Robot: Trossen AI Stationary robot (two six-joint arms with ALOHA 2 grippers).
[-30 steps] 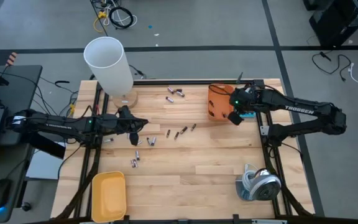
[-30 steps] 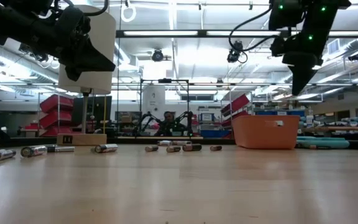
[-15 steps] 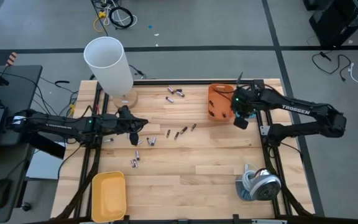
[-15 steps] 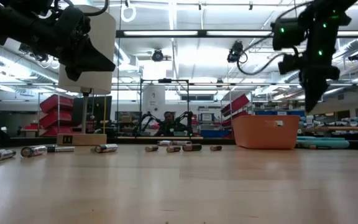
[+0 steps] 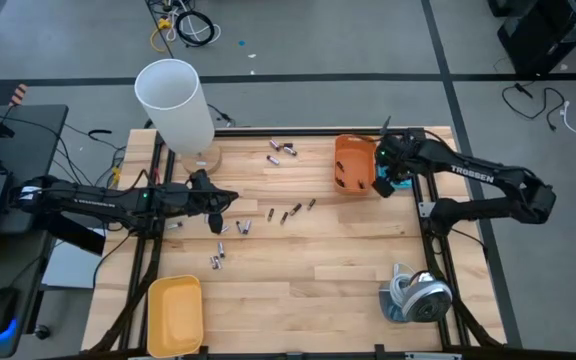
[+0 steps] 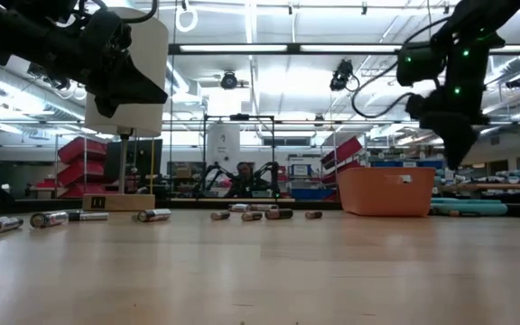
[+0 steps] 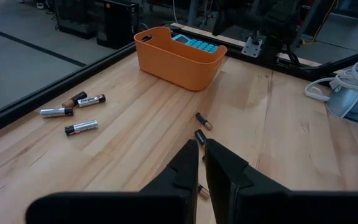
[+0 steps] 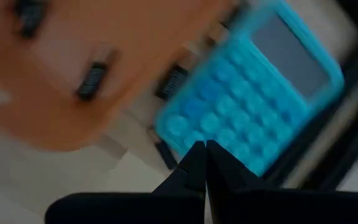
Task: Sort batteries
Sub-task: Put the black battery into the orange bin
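Observation:
Small batteries lie scattered on the wooden table: a group near the far edge, some mid-table and several near my left gripper; the low view shows them lying on their sides. An orange bin stands at the far right, with dark cells inside. My left gripper hangs slightly open above the table's left part. My right gripper is shut and raised beside the bin's right wall, over a blue calculator.
A tall white cylinder on a wooden base stands at the far left. A yellow tray sits at the near left corner, and a grey object with coiled cable at the near right. The blue calculator lies right of the bin.
My right gripper has swung a little toward the table's right edge and come down somewhat beside the orange bin, turning at the wrist on the way. Its fingers have stayed shut. The left arm and the batteries have kept still.

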